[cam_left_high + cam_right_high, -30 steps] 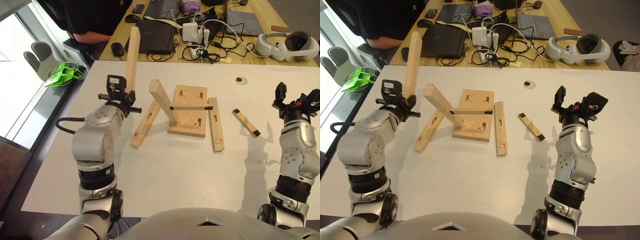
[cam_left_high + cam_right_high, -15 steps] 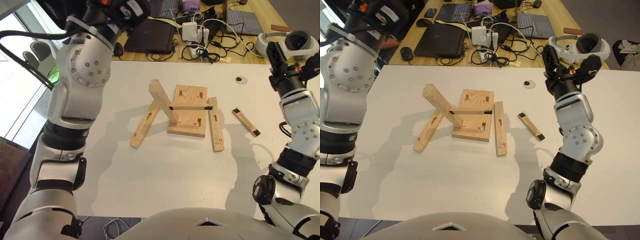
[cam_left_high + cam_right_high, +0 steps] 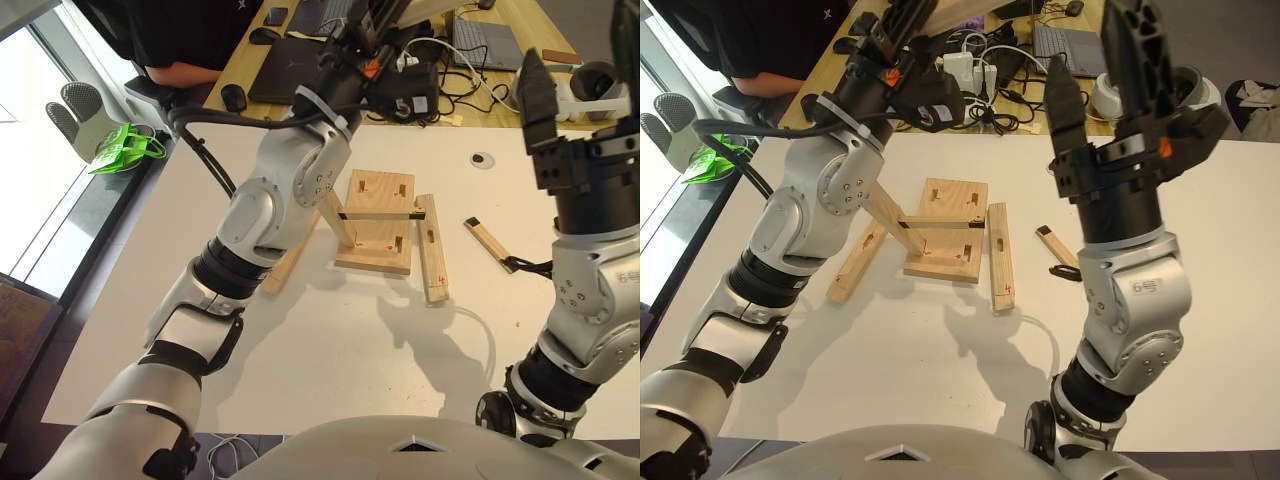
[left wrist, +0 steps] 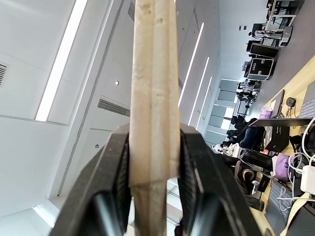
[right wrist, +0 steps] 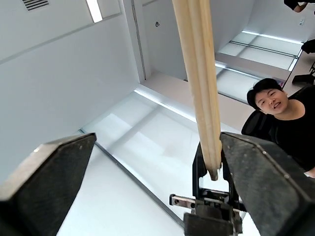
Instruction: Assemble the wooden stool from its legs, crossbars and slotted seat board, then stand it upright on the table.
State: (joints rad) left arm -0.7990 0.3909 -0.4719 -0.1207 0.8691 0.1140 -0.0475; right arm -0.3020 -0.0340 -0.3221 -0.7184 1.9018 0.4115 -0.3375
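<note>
As the left arm (image 3: 290, 185) hides a leg (image 3: 283, 272) (partly), laptop (image 3: 285, 75) sits beyond.

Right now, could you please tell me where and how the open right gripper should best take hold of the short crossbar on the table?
Probably at mid-length, the right gripper coming straight down and closing across the narrow width. The short crossbar lies flat and slanted, clear of the nearest leg, and its ends stay free.

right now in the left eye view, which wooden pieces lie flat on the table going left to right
loose leg → slotted seat board → second loose leg → short crossbar
</note>
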